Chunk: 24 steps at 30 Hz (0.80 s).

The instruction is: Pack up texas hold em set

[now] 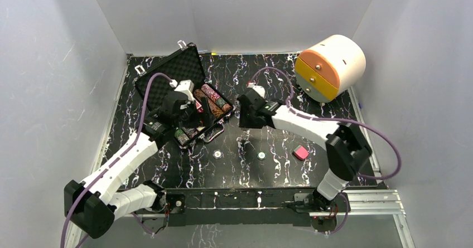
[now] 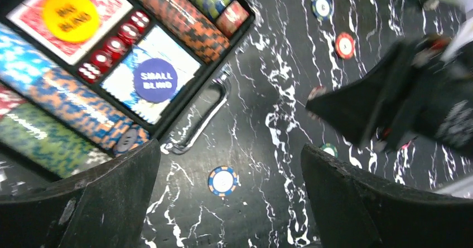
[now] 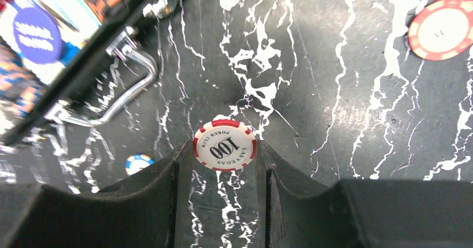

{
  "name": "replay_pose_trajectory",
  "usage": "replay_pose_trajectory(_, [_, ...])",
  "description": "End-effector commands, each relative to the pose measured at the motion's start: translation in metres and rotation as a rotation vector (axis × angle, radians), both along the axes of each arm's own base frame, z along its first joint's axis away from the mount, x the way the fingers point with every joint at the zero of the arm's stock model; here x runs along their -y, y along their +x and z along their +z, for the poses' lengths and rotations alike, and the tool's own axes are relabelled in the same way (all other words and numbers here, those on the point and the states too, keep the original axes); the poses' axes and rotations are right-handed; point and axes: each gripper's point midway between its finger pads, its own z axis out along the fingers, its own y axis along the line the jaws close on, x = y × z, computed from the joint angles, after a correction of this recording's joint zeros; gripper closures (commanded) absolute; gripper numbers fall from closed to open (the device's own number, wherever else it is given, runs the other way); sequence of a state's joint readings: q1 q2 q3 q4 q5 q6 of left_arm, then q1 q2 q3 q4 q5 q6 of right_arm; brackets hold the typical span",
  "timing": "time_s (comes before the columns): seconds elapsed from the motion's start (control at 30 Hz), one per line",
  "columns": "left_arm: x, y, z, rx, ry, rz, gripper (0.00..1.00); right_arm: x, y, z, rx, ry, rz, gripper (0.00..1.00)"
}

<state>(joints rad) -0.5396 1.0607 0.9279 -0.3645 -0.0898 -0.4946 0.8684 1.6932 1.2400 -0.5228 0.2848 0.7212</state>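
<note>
A cream cylinder (image 1: 334, 64) lies on its side at the far right corner of the table. Its round face is split into 3 parts, orange above, yellow in the middle and grey-green below, each with a small knob. A small pink block (image 1: 301, 152) sits alone on the right half of the black, white-veined tabletop (image 1: 268, 92), well apart from the cylinder. White walls (image 1: 251, 14) enclose 3 sides. An aluminium rail (image 1: 368, 200) runs along the near edge.

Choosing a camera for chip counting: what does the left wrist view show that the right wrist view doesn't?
Left wrist only: the yellow button and red dice in the case. Right wrist only: the face of the 100 chip, gripped by the right gripper. Both: the purple small blind button, the case handle, a blue-and-white chip on the table.
</note>
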Motion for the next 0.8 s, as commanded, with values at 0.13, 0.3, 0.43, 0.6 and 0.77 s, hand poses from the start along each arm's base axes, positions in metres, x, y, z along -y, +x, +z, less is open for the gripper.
replay_pose_trajectory(0.13, [0.078,-0.024,-0.029,-0.129,-0.297,-0.292,0.16,-0.004,0.012,0.043,-0.033,0.41,-0.217,0.52])
replay_pose_trajectory(0.3, [0.106,-0.034,-0.047,-0.121,-0.305,-0.36,0.11,-0.013,0.008,0.055,-0.093,0.587,-0.27,0.52])
replay_pose_trajectory(0.43, [0.114,-0.03,-0.054,-0.091,-0.318,-0.328,0.11,-0.018,0.001,0.057,-0.138,0.657,-0.293,0.53])
replay_pose_trajectory(0.6, [0.116,-0.021,-0.058,-0.036,-0.373,-0.287,0.3,-0.023,-0.007,0.056,-0.193,0.72,-0.305,0.53])
replay_pose_trajectory(0.77, [0.12,-0.018,-0.058,-0.034,-0.371,-0.301,0.46,-0.028,-0.01,0.054,-0.23,0.751,-0.297,0.53])
